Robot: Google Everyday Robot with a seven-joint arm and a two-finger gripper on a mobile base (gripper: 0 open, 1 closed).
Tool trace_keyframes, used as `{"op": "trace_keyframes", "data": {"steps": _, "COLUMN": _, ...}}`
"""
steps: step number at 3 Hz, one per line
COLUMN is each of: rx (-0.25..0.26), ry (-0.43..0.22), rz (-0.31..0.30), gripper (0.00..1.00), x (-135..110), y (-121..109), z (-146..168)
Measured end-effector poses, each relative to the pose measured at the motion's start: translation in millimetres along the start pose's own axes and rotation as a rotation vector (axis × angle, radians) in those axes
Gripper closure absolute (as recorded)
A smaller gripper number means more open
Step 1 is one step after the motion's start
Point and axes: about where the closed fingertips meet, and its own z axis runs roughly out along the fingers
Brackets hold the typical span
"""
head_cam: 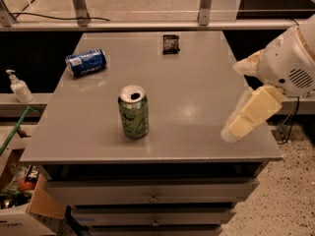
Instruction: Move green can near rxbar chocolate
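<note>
Standing upright left of centre toward the near edge of the grey table (197, 82), the green can (133, 113) shows a dark opening, so we judge it light, thin-walled, smooth and easily dented. We would take it around mid-body and keep it level. Its pale markings are unreadable. The rxbar chocolate (171, 43) lies flat at the far edge, well apart. A blue can (86, 62) lies on its side at far left. The gripper (235, 127) hovers at the right edge, and it is parted wide.
</note>
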Motion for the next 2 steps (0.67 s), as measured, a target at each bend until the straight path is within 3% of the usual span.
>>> {"op": "trace_keyframes", "data": {"steps": 1, "rx": -0.080, "ry": -0.158, "rz": 0.025, "gripper": 0.00, "x": -30, "y": 23, "z": 32}}
{"op": "trace_keyframes", "data": {"steps": 2, "rx": -0.095, "ry": -0.194, "rz": 0.030, "gripper": 0.00, "x": -42, "y": 30, "z": 31}}
